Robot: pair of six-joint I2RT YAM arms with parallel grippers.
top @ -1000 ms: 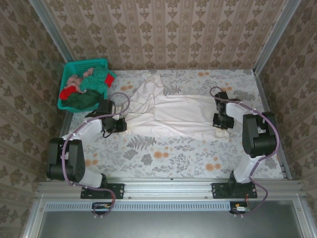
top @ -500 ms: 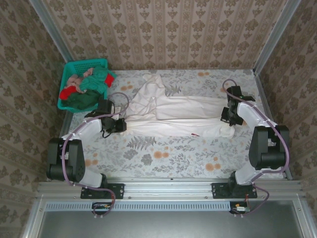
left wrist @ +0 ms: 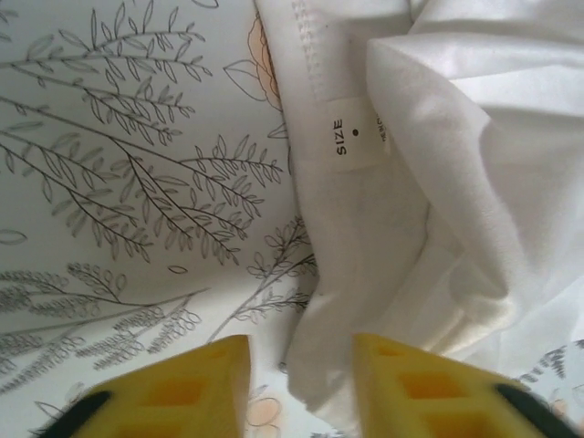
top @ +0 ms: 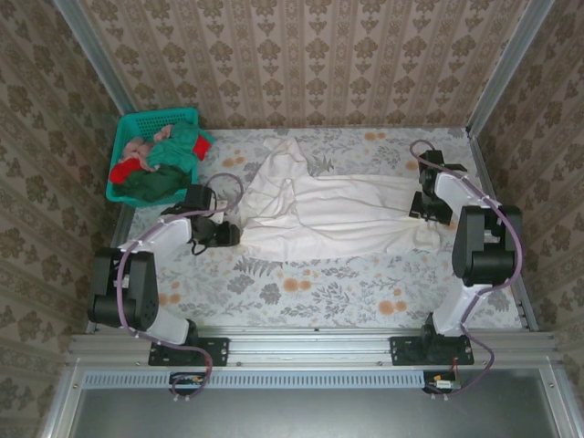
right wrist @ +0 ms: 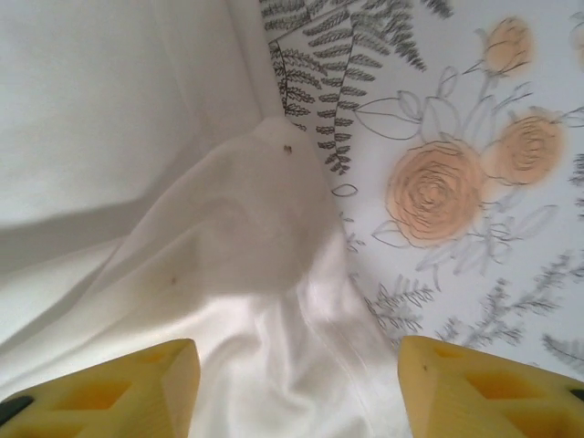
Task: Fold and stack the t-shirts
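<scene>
White t-shirt (top: 328, 214): stretched sideways across the middle of the surface (top: 301, 292), one flap reaching toward the far edge, folds and wrinkles throughout, not yet flat. Other t-shirts (top: 169, 155), in red, green and pink: heaped in the teal basket (top: 123, 137) at the far left corner.

Left tool (top: 226, 233): at the shirt's left end, jaws parted, gripping nothing. From the left wrist, hemmed edge and size label (left wrist: 356, 137) just ahead of the yellow fingers (left wrist: 173, 388), a rolled lip of cloth lying in the gap.

Right tool (top: 429, 208): near the right edge, over the shirt's right end, jaws wide apart, empty. Limp cloth bunched below and between the fingers.

Handling, by judgement: light, thin, wholly limp; no shape of its own, likely to sag, drag and crease when lifted. Little risk of damage, more of slipping from a shallow pinch or picking up one layer alone. Best taken at stitched hems or corners, both ends at once, kept taut while laid flat.
</scene>
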